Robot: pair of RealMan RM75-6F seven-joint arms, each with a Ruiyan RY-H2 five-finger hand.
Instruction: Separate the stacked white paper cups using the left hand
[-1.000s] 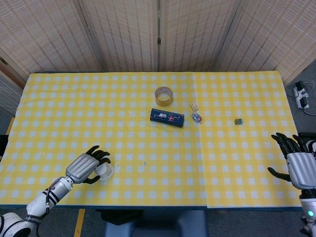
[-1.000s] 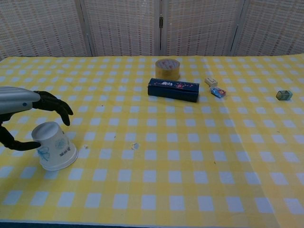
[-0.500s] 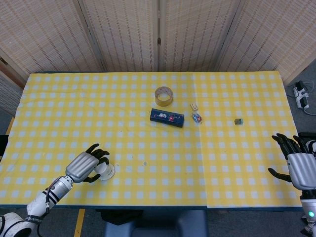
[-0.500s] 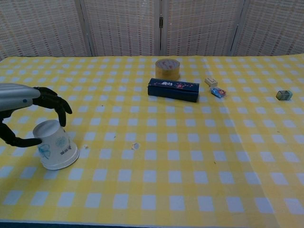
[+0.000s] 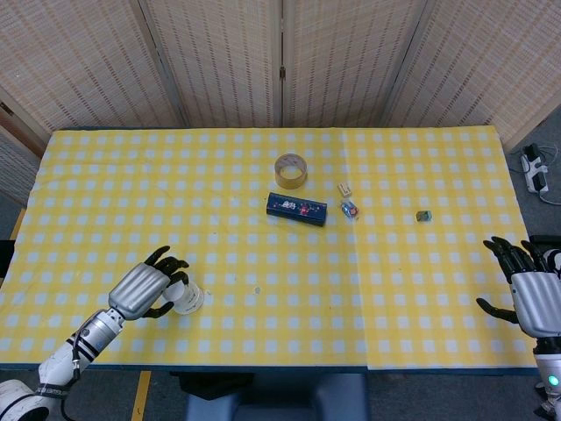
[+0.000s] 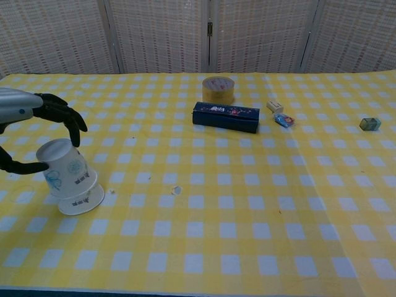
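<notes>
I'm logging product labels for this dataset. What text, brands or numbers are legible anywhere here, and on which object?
Nothing can be read for certain.
Dark blue box: a short white word on its front, too blurred to spell.
Upper paper cup held by the left hand: blue drawing and small print, too small to read.
Small packet and eraser: markings, illegible.
Tape roll: no text visible.

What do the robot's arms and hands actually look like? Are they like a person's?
Roughly human in shape. The left hand has a silver-grey metal back and slim black fingers; its forearm is white with dark bands and cabling near the wrist. The right hand matches: a grey back and black fingers.
</notes>
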